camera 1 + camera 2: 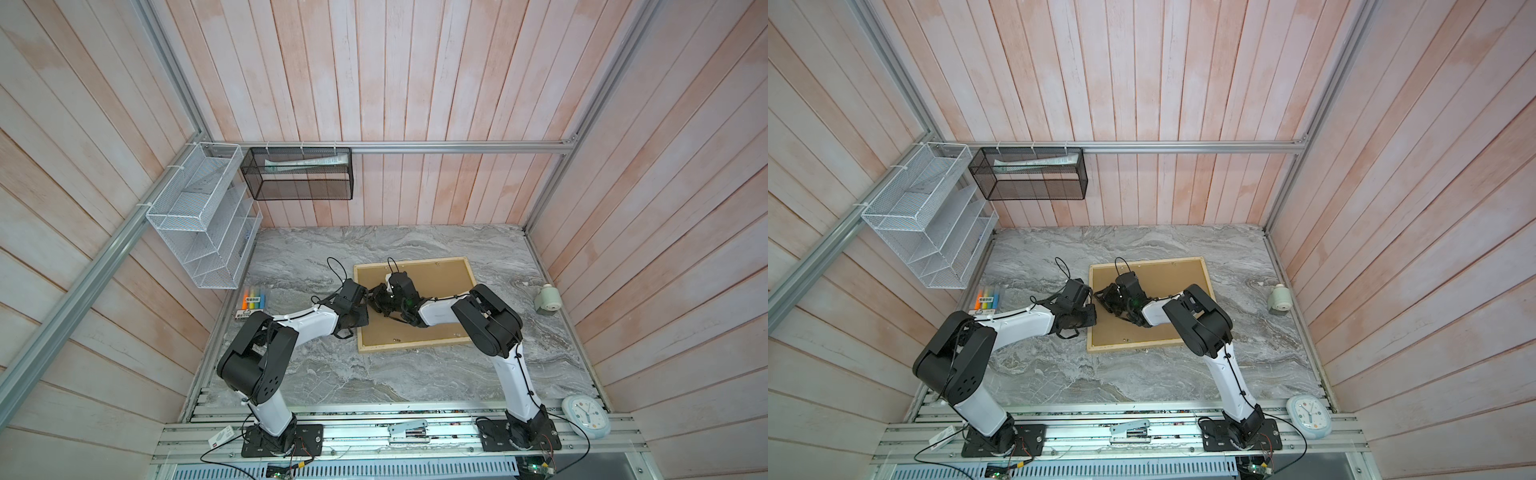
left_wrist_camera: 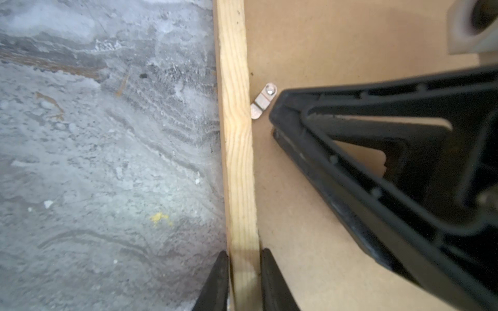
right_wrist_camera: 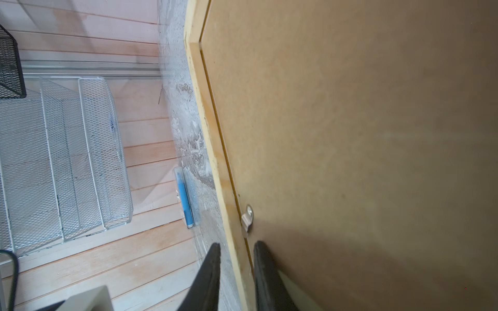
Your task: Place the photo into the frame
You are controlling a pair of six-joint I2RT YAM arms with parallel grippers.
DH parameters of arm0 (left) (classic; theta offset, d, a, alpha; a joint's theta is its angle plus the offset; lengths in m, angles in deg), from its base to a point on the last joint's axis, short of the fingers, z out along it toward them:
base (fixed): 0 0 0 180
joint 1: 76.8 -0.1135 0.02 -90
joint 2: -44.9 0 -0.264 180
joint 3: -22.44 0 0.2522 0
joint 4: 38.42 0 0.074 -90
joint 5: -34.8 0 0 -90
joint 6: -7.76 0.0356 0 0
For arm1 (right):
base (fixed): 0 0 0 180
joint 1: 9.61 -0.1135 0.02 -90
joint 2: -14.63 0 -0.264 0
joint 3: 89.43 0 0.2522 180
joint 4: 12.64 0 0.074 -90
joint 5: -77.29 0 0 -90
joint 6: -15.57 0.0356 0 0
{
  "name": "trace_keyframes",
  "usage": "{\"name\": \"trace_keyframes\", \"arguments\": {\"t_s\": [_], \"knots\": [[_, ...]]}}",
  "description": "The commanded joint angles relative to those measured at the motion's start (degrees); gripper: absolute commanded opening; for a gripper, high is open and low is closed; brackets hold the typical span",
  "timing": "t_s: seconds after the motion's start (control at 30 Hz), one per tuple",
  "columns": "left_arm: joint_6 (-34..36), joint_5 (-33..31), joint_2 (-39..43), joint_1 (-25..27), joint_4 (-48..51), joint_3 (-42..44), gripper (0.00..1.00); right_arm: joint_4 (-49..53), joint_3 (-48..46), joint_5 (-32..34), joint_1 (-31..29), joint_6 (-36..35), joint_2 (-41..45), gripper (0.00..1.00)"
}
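Observation:
The frame (image 1: 415, 345) (image 1: 1133, 345) of pale wood lies face down on the marble table, with the plain brown backing board (image 1: 436, 282) (image 3: 350, 134) filling it. The photo is hidden. Both grippers sit on the frame's left rail (image 2: 237, 134) (image 3: 213, 134). My left gripper (image 1: 362, 311) (image 1: 1092, 309) (image 2: 244, 253) is shut on that rail, one finger against each side. Just beyond it, my right gripper (image 1: 371, 297) (image 1: 1098, 297) (image 3: 237, 245) straddles the same rail, closed to about its width. A small metal turn tab (image 2: 262, 103) (image 3: 247, 219) sits by the rail between them.
A white wire basket (image 1: 203, 220) and a black mesh basket (image 1: 299, 174) hang on the walls at the back left. A pack of highlighters (image 1: 253, 301) lies left of the frame. A small pale device (image 1: 547, 299) and a clock (image 1: 586, 415) are at the right.

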Motion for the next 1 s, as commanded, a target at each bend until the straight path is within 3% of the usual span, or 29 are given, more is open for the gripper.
{"name": "trace_keyframes", "arguments": {"t_s": [0.0,0.6,0.97], "knots": [[1.2,-2.2,-2.4,0.3,4.0,0.8,0.23,5.5,0.8,2.5,-0.2,1.8,-3.3,0.25],[2.7,1.8,-2.5,2.9,2.1,-0.1,0.22,3.9,3.9,3.5,-0.9,8.9,-7.6,0.25],[3.3,3.3,-1.1,2.4,0.8,1.3,0.23,3.1,2.6,4.5,-0.8,9.7,-7.4,0.25]]}}
